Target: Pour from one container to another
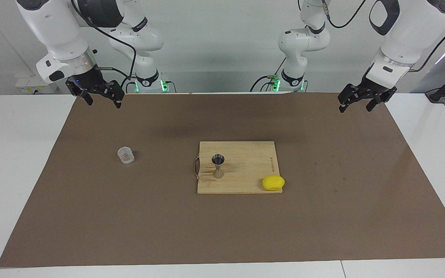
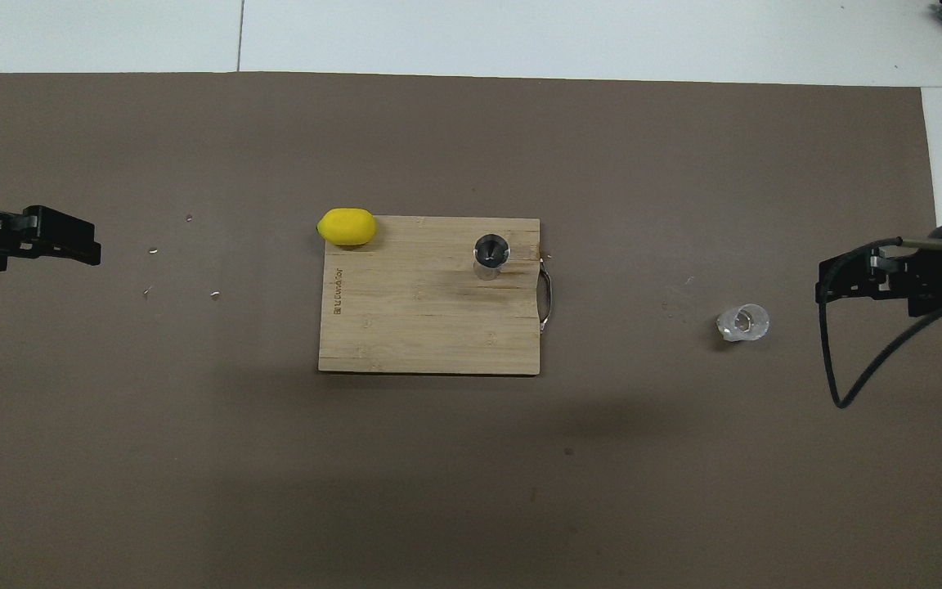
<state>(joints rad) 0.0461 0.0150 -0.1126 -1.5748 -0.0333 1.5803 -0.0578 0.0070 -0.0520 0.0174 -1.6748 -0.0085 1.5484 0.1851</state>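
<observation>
Clear glass cup (image 1: 125,155) stands upright on the brown mat (image 1: 129,216), toward the right arm's end of the table, well apart from the bamboo cutting board (image 1: 245,185). Metal jigger (image 1: 218,166) stands upright on the board, near the edge with the metal handle (image 1: 196,170). Lemon (image 1: 273,182) sits at the board's corner toward the left arm's end, overhanging the edge.

Right gripper (image 1: 99,100) hangs over the mat near the middle of its own end, jaws spread wide, holding nothing. Left gripper (image 1: 355,103) hangs over the corresponding spot at its own end, jaws likewise wide and empty; this arm waits.

Bare mat lies between cup and board, and between cup and right gripper.
</observation>
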